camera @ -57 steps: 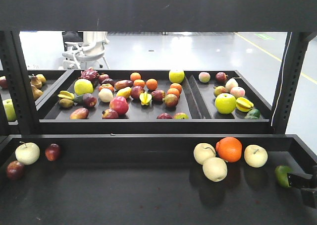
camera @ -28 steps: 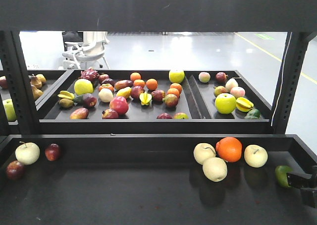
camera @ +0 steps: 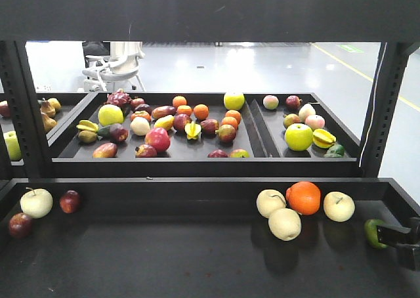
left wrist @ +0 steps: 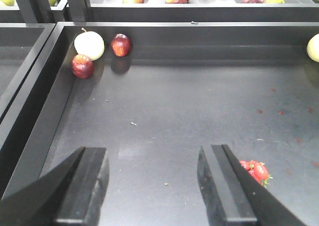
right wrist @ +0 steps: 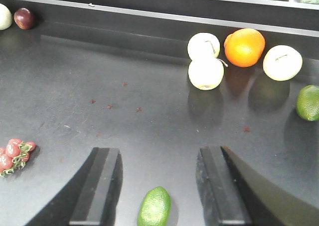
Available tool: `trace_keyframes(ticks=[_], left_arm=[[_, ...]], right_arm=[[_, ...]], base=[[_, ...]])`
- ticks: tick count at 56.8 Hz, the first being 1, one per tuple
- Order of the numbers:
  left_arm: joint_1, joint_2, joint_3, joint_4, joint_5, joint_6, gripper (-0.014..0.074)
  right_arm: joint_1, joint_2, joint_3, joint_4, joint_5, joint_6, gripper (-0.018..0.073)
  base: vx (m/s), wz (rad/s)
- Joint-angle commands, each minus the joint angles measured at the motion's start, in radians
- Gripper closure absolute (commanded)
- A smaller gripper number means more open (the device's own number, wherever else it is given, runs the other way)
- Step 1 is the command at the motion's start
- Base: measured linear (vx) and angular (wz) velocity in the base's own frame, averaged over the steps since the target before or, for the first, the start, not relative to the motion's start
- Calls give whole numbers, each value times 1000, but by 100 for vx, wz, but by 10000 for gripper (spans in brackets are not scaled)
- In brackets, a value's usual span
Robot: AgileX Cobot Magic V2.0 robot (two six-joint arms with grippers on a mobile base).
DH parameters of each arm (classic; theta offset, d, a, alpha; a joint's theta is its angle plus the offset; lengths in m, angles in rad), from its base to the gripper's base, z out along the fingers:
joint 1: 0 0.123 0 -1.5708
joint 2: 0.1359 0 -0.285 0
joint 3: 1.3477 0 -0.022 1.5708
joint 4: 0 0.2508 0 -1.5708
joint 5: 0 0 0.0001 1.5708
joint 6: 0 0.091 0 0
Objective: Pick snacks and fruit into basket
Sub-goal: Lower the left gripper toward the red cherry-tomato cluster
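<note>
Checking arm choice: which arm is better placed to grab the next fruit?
Right. The right pincer is open around a green fruit; the left pincer is open over bare tray floor, far from the apples.

The round glossy orange (camera: 304, 197) is vivid orange, and the three smooth apples (camera: 285, 224) beside it are pale creamy yellow. The small oval lime (right wrist: 154, 206) is bright green. The cluster of little strawberries (right wrist: 12, 154) is red with green leaves. Two small apples (left wrist: 82, 65) are dark red. The matte shelf tray (left wrist: 164, 111) is black — flecked with faint red spots.
</note>
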Motion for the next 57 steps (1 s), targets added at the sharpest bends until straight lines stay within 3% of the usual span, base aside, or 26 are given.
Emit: trace_keyframes(ticks=[1, 6, 15, 20, 35, 45, 51, 57], left_arm=[[-5, 4, -32, 14, -95, -4, 101], [-5, 22, -48, -28, -81, 33, 99], [-5, 139, -145, -175, 2, 173, 88], [-5, 215, -189, -196, -18, 238, 88], [-5, 360, -191, -198, -39, 280, 49], [-5, 484, -194, -300, -71, 294, -46], [-5, 553, -194, -373, -117, 364, -57], [-5, 627, -222, -486, -74, 515, -49]], right_arm=[[-2, -15, -33, 31, -43, -1, 163], [-2, -15, -33, 38, -27, 40, 157], [-2, -15, -33, 24, 6, 48, 80], [-2, -15, -33, 21, 4, 48, 20], [-2, -15, -33, 22, 12, 48, -28], [-2, -15, -33, 23, 12, 50, -27], [-2, -15, -33, 23, 12, 50, -27], [-2, -15, -33, 22, 11, 49, -27]], base=[[0, 0], [0, 0], [0, 0], [0, 0], [0, 0], [0, 0], [0, 0], [0, 0]])
